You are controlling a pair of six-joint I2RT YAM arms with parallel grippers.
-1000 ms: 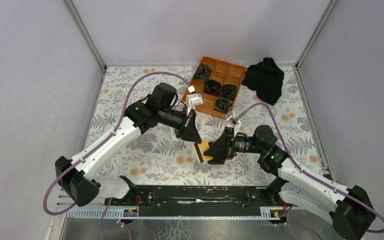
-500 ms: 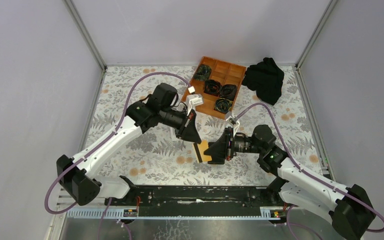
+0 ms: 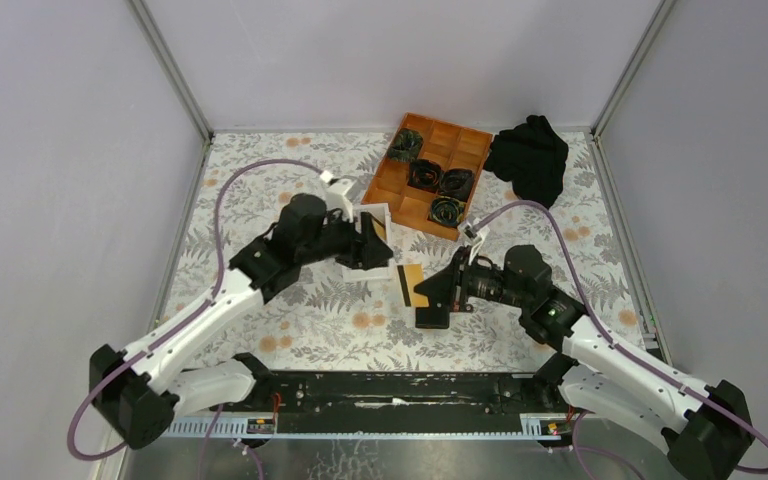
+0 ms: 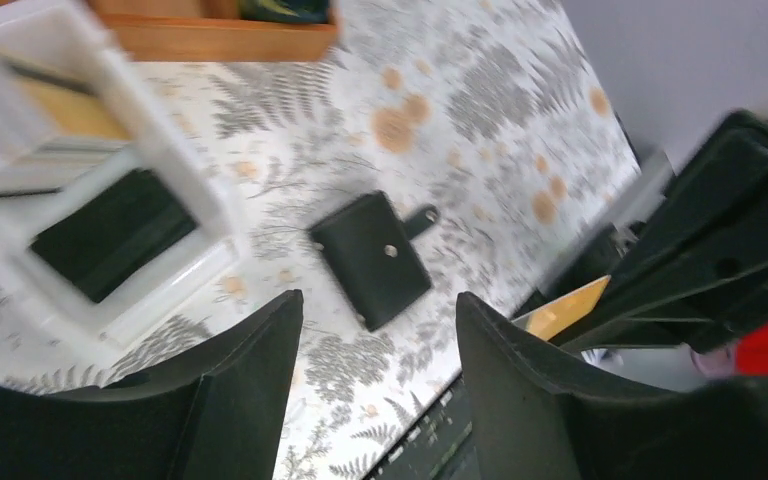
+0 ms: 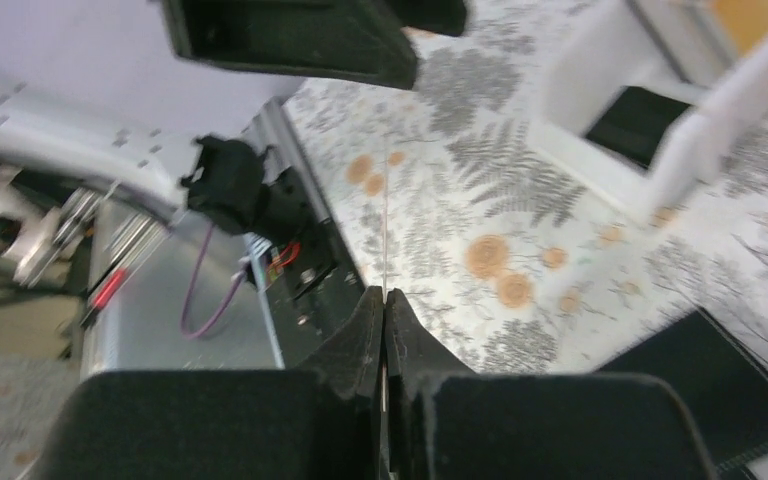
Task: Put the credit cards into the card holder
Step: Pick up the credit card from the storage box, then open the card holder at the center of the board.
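At frame centre the right end effector (image 3: 428, 291) is pinching a thin orange-tan credit card (image 3: 411, 285). The left end effector (image 4: 378, 300) is hanging spread, empty. The small black folding card holder (image 4: 370, 258) is lying on the floral table (image 4: 480, 90) near a white open-topped box (image 4: 175, 170) holding a dark flat item (image 4: 115, 232).

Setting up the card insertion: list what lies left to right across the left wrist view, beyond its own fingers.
white box → card holder → orange card → right gripper, shut on that card. The wooden tray is left out, as it overlaps the box.
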